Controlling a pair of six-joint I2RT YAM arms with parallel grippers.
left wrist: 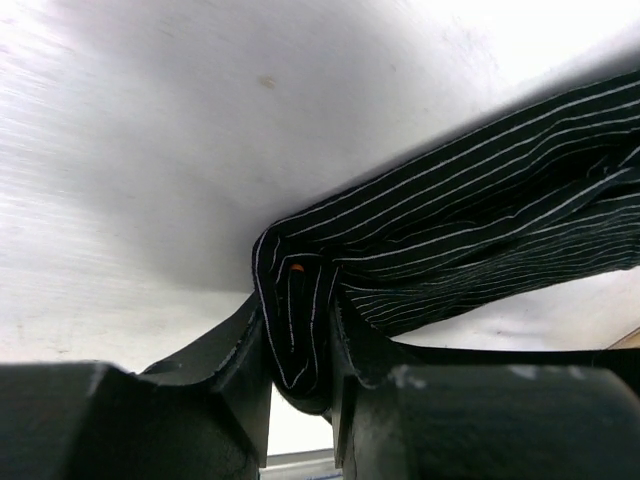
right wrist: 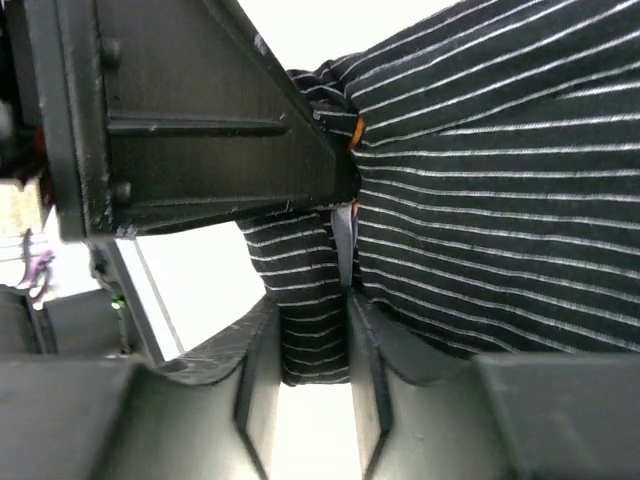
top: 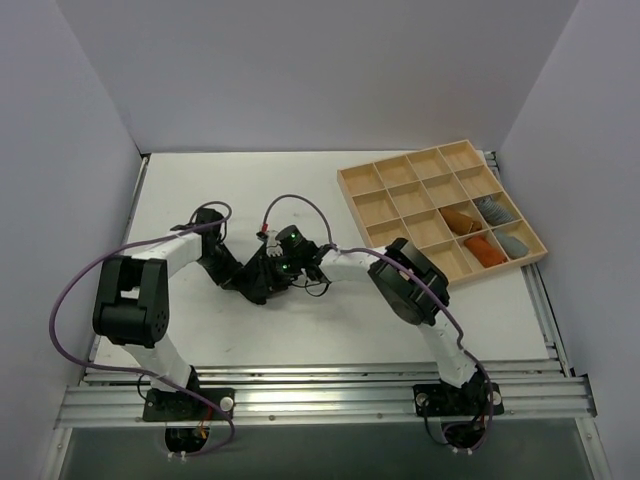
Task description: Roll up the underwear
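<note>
Between the fingers of the left gripper (left wrist: 298, 322) sits a bunched fold of the underwear (left wrist: 480, 230). The fold fills the gap and touches both fingers, so we read this gripper as grasping the cloth at a narrow opening, not wide and not fully closed. A small orange tag (left wrist: 297, 268) shows on the cloth just above the pinch. The right gripper (right wrist: 310, 302) looks the same: a narrow strip of the striped cloth runs down between its fingers and touches both, so we take it to be gripping the underwear too. The left gripper's body is right beside it, almost touching.

The rest of the underwear spreads away from both grippers, black with thin pale stripes. It seems to rest on the white table (top: 250, 190), though from above the two grippers hide it where they meet.

We judge that the rolling is under way, with both grippers on one end of the cloth. To do it well, we should hold the fold evenly on both sides and turn it over toward the free part. The cloth should stay taut so the roll comes out tight and straight. The two grippers are so close that they could knock each other, and a slack grip could let the fold slip out.

Well off to the right gripper's far side is a wooden tray (top: 352, 181) with orange and grey cloth rolls (top: 462, 219) in some of its compartments.
</note>
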